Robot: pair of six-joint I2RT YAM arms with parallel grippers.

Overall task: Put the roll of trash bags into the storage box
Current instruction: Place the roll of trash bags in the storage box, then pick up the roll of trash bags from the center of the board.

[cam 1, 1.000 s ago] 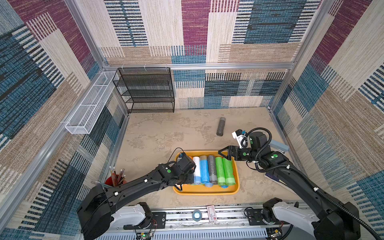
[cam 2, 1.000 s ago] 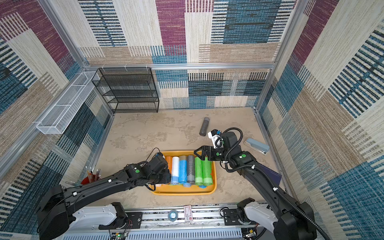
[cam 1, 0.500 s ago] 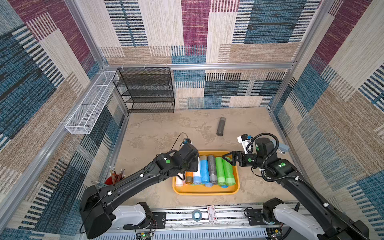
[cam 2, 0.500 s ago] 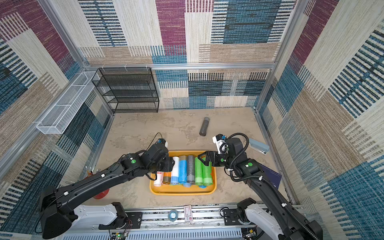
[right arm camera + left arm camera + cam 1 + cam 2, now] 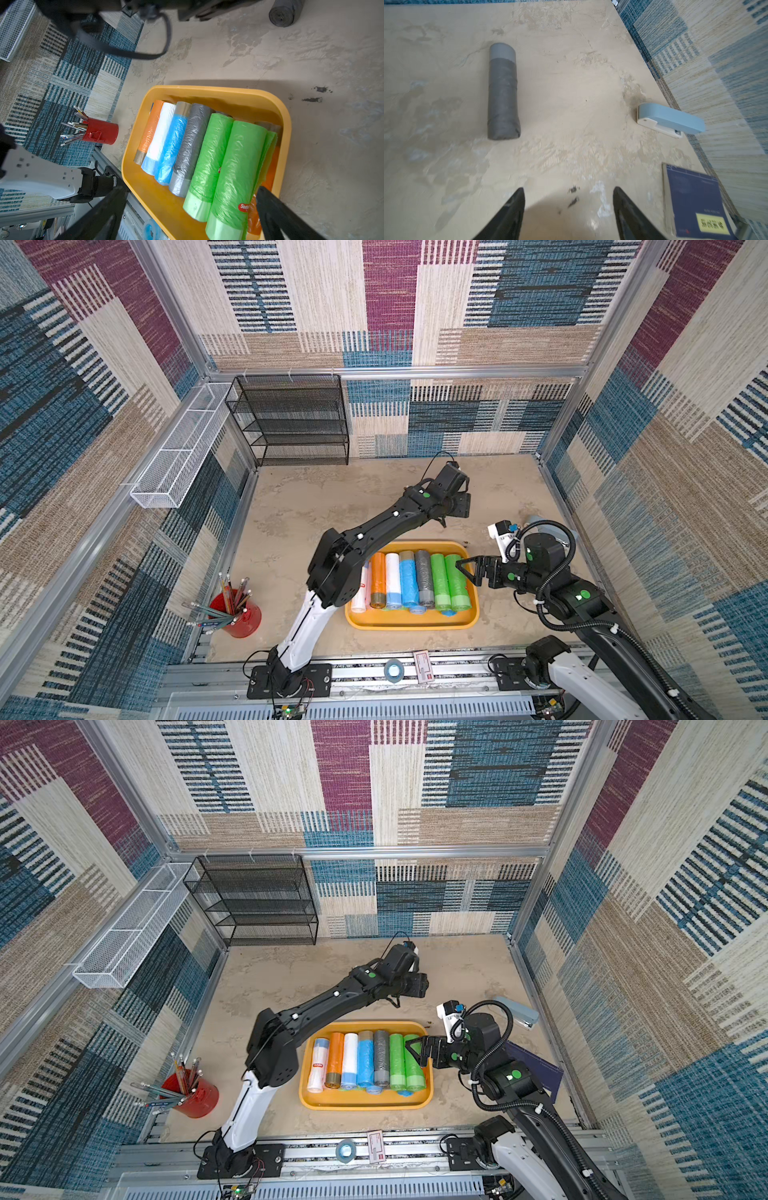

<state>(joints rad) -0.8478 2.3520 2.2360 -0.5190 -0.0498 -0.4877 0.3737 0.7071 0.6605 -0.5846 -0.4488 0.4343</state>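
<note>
Left tool [image 5: 569,188] left storage box [image 5: 411,624]; open, empty.

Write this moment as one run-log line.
left end effector open, empty | gray roll on table, outside tray | right end effector open, above green rolls in tray | status: roll not yet boxed
</note>
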